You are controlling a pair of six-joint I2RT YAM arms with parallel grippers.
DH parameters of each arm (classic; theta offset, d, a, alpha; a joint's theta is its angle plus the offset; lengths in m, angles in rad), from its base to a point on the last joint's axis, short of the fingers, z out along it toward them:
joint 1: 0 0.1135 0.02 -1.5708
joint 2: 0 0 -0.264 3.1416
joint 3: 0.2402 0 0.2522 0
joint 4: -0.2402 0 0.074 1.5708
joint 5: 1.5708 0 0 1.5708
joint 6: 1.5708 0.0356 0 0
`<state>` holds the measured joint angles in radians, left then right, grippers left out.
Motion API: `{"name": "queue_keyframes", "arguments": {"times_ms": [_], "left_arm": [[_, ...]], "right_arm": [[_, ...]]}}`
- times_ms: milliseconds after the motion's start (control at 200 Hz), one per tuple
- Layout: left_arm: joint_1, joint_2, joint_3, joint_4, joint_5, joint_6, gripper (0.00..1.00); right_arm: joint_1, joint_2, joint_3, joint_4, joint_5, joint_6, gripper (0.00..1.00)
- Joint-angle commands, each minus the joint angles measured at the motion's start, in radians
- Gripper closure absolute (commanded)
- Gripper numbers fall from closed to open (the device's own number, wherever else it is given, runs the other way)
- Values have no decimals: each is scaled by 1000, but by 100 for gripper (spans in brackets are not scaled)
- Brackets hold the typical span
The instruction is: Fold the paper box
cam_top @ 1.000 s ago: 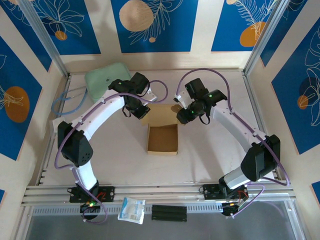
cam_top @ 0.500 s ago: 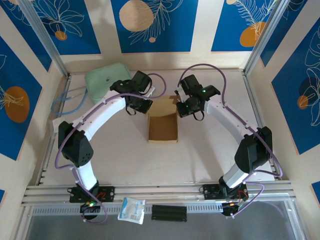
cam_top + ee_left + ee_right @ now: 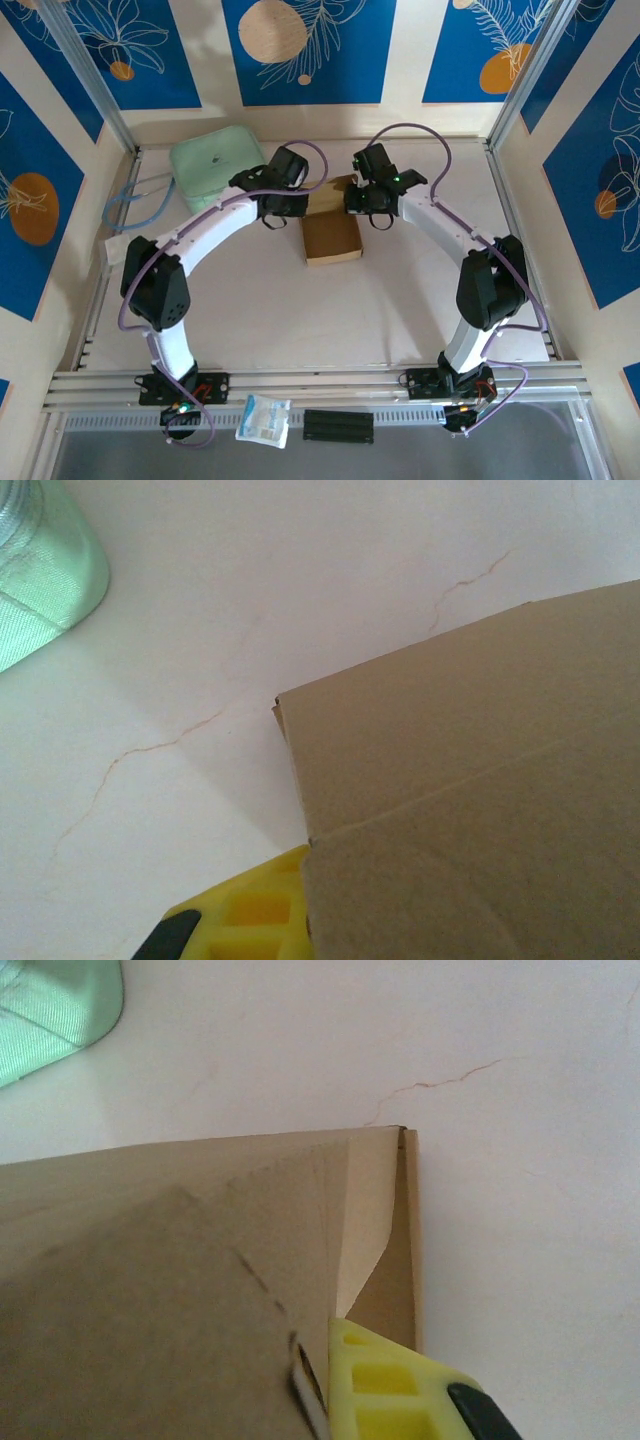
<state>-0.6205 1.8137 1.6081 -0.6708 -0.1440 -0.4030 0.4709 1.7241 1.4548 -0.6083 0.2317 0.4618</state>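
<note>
From above, the brown box (image 3: 332, 240) is sitting toward the far middle of the counter (image 3: 400, 300). The left fingers (image 3: 300, 206) and the right fingers (image 3: 352, 203) are pinching its far flap from either side, and a green pouch (image 3: 212, 155) is lying off to the far left. In the left wrist view, the left fingers are gripping a cardboard panel that is covering most of a yellow pad (image 3: 250, 910), and in the right wrist view the right fingers are clamping the box's folded edge.
</note>
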Motion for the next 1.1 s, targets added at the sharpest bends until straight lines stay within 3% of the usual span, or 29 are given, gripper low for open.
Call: {"name": "queue_keyframes", "arguments": {"times_ms": [0,225,760,1095], "left_arm": [[-11,2,-28,97,30,-54,94],[-11,3,-102,163,107,-119,93],[0,37,-16,128,233,-151,93],[-2,20,-108,133,237,-141,93]], "right_arm": [[5,12,-50,66,6,48,94],[15,-6,-123,94,22,21,94],[41,-42,-168,95,42,-11,95],[43,-60,-232,123,39,-20,95]]}}
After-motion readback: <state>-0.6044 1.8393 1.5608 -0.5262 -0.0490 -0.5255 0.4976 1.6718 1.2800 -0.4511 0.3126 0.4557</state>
